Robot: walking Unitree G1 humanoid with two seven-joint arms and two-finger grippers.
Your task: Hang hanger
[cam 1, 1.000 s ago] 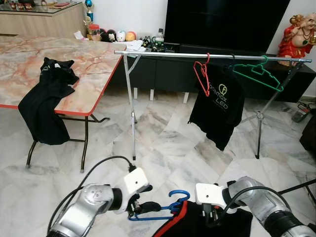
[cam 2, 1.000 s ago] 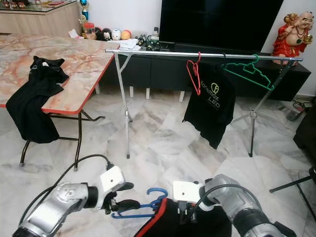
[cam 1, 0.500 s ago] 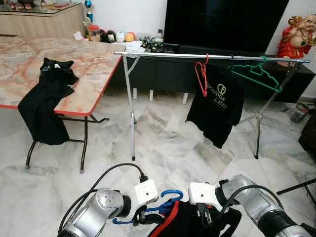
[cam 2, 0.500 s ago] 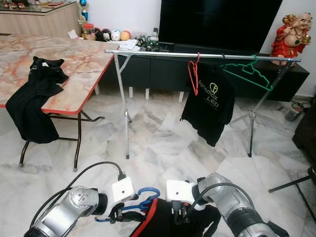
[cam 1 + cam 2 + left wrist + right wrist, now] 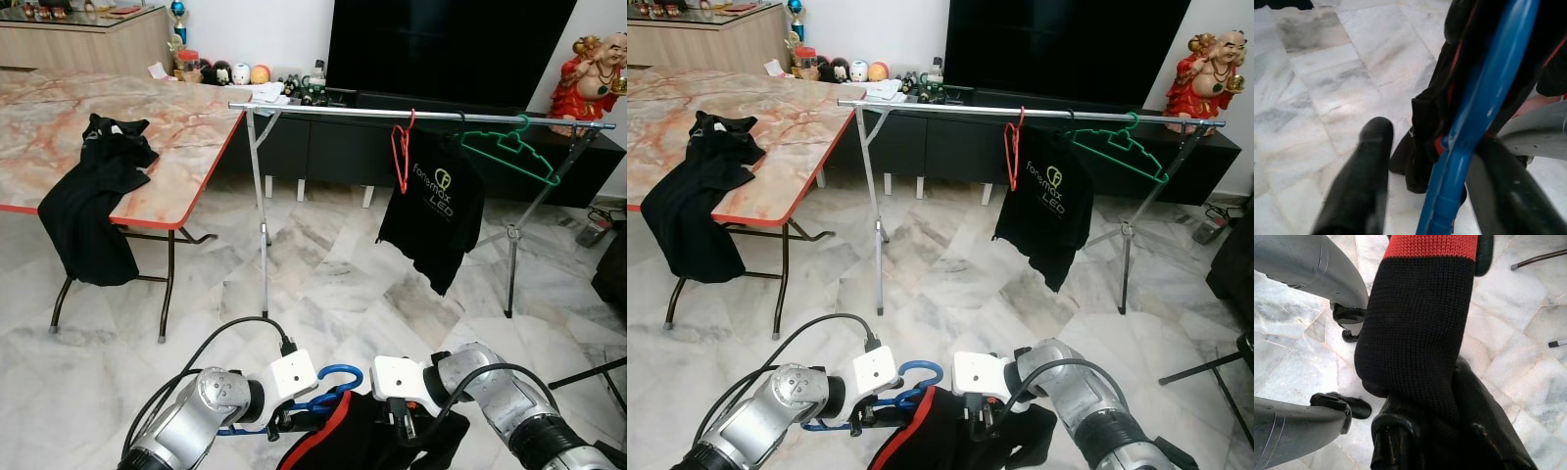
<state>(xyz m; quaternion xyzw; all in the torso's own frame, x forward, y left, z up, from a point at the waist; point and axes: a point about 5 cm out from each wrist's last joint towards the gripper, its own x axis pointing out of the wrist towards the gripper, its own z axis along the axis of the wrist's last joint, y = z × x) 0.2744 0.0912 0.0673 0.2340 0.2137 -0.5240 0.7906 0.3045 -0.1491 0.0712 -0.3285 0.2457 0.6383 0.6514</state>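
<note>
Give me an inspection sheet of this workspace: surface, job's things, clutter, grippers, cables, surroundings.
Surface: marble floor; marble-pattern folding table to the robot's left.
Job's things: blue hanger low in front of the robot, partly inside a black garment with red trim; clothes rail ahead carries a red hanger, a green hanger and a hung black T-shirt.
Clutter: black clothing draped over the table edge.
Grippers: left gripper has the blue hanger between its fingers; right gripper shut on the black garment.
Cables: black cable looping over the left arm.
Surroundings: dark TV, low cabinet with figurines, red statue.
</note>
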